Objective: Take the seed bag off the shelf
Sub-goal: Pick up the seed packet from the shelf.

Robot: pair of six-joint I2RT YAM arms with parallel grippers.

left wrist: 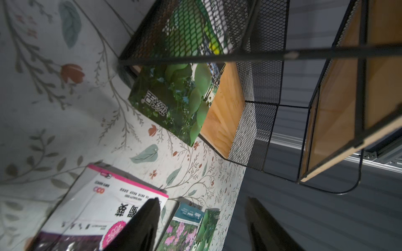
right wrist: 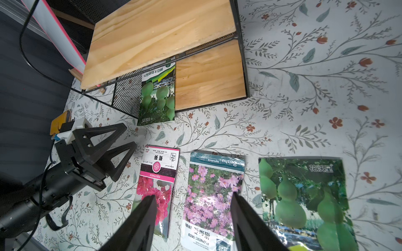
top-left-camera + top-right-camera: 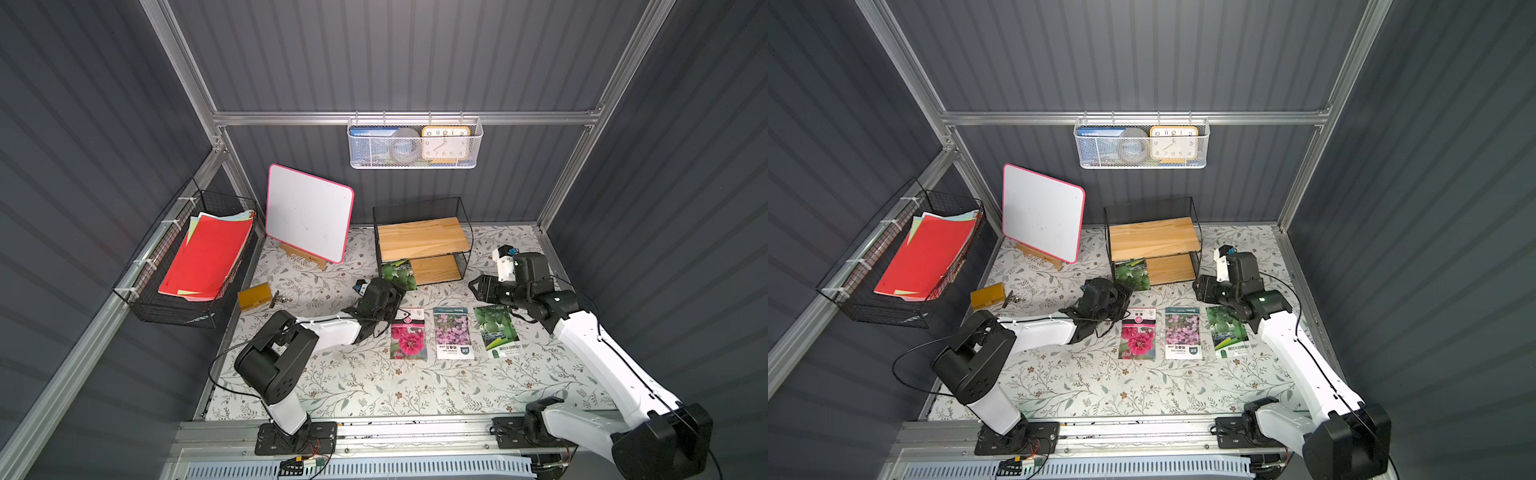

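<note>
The shelf [image 3: 422, 239] [image 3: 1154, 239] stands at the back of the table, a black wire rack with two wooden boards. A green gourd seed bag [image 3: 400, 274] [image 3: 1133, 273] [image 1: 174, 102] [image 2: 157, 95] lies on the left end of the lower board, and its front end sticks out over the table. My left gripper [image 3: 400, 291] [image 3: 1126, 293] [image 1: 202, 198] [image 2: 128, 135] points at the bag from just in front of it, open and empty, not touching. My right gripper [image 3: 473, 286] [image 3: 1197, 286] [image 2: 193, 195] hovers open and empty to the shelf's right front.
Three seed bags lie in a row in front of the shelf: red flowers [image 3: 409, 334], pink flowers [image 3: 453, 332] and green gourds [image 3: 496, 330]. A whiteboard [image 3: 309, 212] leans at the back left. A yellow block [image 3: 253, 296] and a basket of red papers [image 3: 199, 257] are on the left.
</note>
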